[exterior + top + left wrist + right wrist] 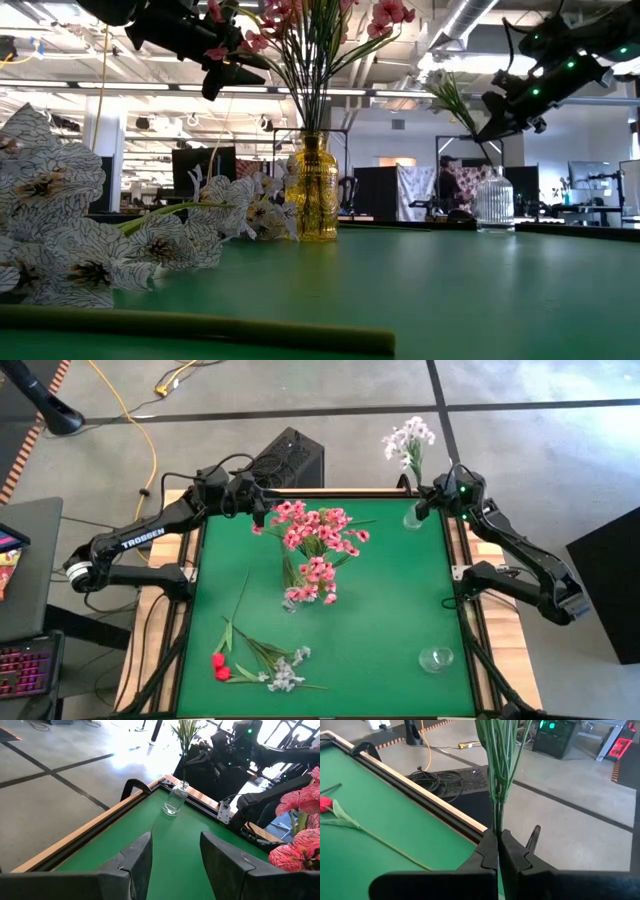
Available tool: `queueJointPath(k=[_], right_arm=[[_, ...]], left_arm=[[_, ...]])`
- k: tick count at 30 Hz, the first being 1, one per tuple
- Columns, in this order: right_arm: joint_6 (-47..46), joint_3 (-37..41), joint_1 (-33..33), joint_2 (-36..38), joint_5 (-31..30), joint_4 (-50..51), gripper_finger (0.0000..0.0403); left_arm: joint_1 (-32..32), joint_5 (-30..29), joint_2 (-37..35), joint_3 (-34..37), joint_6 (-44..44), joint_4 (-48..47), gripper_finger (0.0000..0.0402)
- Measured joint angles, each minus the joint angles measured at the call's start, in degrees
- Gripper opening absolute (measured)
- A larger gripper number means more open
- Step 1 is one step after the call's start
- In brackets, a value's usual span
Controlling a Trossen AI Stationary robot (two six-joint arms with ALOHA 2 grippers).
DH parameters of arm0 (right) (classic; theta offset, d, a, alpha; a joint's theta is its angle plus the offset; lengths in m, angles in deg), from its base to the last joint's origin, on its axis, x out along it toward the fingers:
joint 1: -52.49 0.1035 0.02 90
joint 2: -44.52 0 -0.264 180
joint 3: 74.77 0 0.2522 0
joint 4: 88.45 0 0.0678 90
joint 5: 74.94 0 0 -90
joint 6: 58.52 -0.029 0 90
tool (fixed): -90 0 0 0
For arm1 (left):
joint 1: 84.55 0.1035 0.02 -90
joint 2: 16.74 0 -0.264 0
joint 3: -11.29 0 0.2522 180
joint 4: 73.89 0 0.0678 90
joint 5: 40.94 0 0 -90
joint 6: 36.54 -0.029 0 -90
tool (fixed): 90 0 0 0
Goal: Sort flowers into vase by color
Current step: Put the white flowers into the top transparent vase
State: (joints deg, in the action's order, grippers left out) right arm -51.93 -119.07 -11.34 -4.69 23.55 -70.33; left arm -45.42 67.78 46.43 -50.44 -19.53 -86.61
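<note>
**White spray held upright over the clear vase at the far right corner**

The white-grey spray is pinched by its thin green stems in the right gripper, whose fingers are closed on them; its long axis runs near vertical, blossoms up, stem ends down in the ribbed clear glass vase near the table's far edge. The left gripper is held with fingers apart and empty beside the pink blossoms in the amber glass vase. Open green felt is seen mid-table. Red buds and loose white-grey sprays lie flat near the front-left edge; a low clear glass vessel stands front-right
</note>
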Motion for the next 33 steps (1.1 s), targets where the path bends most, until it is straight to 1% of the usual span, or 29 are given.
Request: queueJointPath(k=[8,12,16,20,24,33], right_arm=[[3.0,0.0,0.1,0.1,0.0,4.8,0.0023],[4.2,0.0,0.1,0.1,0.1,5.3,0.0023],[4.3,0.0,0.1,0.1,0.2,5.6,0.0024],[4.4,0.0,0.1,0.1,0.3,6.1,0.0032],[4.4,0.0,0.1,0.1,0.5,6.9,0.0030],[3.6,0.0,1.7,0.2,0.5,10.5,0.0039]], left_arm=[[0.0,0.0,0.0,0.0,0.0,0.0,0.0153],[0.0,0.0,0.0,0.0,-0.2,0.0,0.0153],[0.0,0.0,0.0,0.0,-0.2,0.0,0.0153],[0.0,0.0,0.0,0.0,-0.2,0.0,0.0153],[0.0,0.2,0.0,0.0,-0.2,0.0,0.0153],[0.0,0.4,0.0,0.0,-0.8,-0.1,0.0153]])
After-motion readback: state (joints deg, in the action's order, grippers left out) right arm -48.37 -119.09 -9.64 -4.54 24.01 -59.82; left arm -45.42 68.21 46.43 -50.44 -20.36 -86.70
